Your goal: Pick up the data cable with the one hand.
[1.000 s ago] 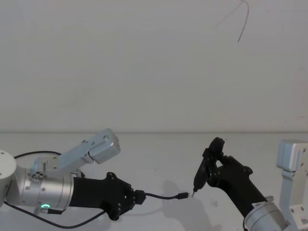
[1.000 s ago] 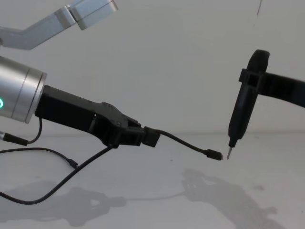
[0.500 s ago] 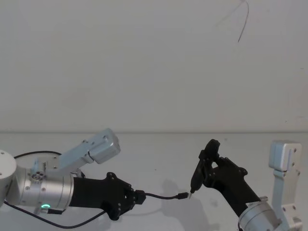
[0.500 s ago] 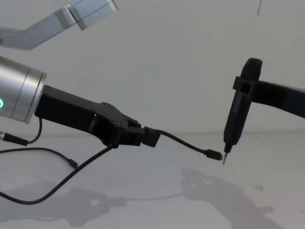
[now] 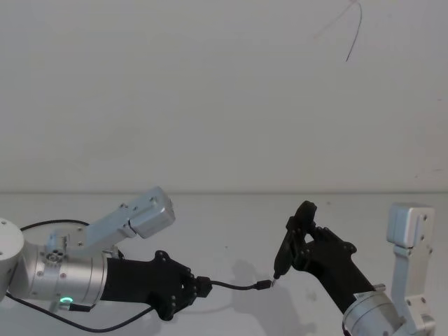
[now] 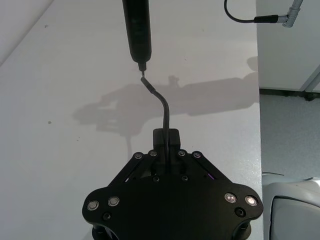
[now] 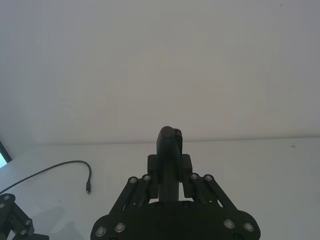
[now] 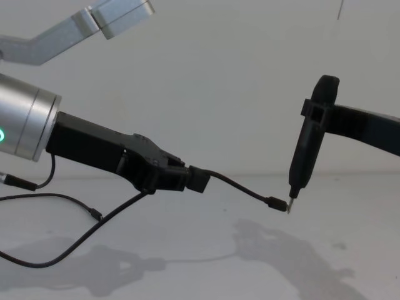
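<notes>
the left gripper (image 8: 187, 179) reaches in from the robot's left, low over the white table (image 8: 206, 262), its black jaws closed on the data cable (image 8: 240, 189) a little behind its plug. behind the jaws sits the silver wrist cylinder (image 8: 25, 128) with a green glowing ring (image 5: 65, 302). from the closed jaws the short cable curves forward and slightly down through the air, clear of the table, ending in a small plug (image 8: 277, 204) with a metal tip. in the left wrist view the gripper (image 6: 166, 150) shows the same hold, with the cable (image 6: 164, 107) bending away from the closed jaws toward the pen-shaped tool (image 6: 138, 27).

the right gripper (image 5: 308, 245) comes in from the robot's right, its jaws clamped around the upper body of that slim black pen-shaped tool (image 8: 306, 147), which hangs nearly upright, tip down. its pointed metal tip (image 8: 290, 204) sits right at the cable's plug; whether the two actually touch i cannot tell. in the right wrist view the tool's rounded top (image 7: 170, 142) rises between the closed jaws of the right gripper (image 7: 170, 182).

both tool and plug cast a shadow (image 8: 275, 250) on the table below. a second thin black cable (image 8: 62, 240) loops loosely across the table under the left arm, and its free end (image 7: 88, 189) lies flat on the surface. farther back, the table meets a plain pale wall (image 5: 210, 91).
</notes>
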